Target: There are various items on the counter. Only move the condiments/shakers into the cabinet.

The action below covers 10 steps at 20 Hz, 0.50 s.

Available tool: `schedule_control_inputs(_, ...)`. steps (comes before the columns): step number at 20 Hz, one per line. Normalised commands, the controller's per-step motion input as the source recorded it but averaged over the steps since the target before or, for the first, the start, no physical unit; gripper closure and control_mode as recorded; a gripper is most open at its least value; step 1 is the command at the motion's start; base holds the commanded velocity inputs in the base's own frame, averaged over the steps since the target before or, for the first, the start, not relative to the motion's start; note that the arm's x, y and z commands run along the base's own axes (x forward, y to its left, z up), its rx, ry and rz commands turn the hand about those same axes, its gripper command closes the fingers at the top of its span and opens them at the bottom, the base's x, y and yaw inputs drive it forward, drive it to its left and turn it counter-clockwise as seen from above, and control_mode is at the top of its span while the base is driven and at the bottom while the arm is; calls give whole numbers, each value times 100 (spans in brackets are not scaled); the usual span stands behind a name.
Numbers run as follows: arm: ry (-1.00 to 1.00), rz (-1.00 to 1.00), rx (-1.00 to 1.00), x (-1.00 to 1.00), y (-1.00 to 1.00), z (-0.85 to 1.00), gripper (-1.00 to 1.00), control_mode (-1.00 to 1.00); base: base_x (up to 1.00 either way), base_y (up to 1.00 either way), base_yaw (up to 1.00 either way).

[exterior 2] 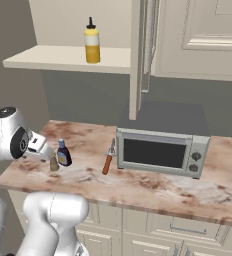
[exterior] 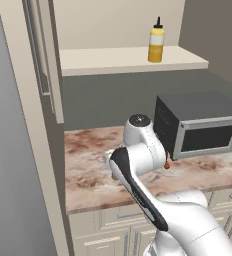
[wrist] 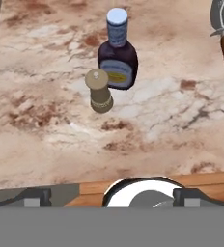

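The yellow squeeze bottle (exterior 2: 92, 42) stands upright on the cabinet (exterior 2: 63, 60) shelf. On the counter (exterior 2: 153, 187), left of the microwave (exterior 2: 162, 147), the dark bottle (wrist: 117, 53) and the pepper shaker (wrist: 100, 91) stand just beside each other; the orange-handled tool (exterior 2: 108, 159) lies between them and the microwave. The gripper (wrist: 112, 197) hovers above the shaker, its jaws wide apart, holding nothing.

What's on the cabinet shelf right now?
The yellow squeeze bottle stands upright on the cabinet shelf, alone on the part in view. The shelf's right end runs behind the tall side panel in the right base view, so anything there is covered.
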Motion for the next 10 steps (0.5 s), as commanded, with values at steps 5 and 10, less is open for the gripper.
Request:
schedule_control_inputs(5,-1,0,0,22,0,-16,-100,-100,0,0,0)
schedule_control_inputs(10,0,0,0,26,0,-10,-100,-100,0,0,0)
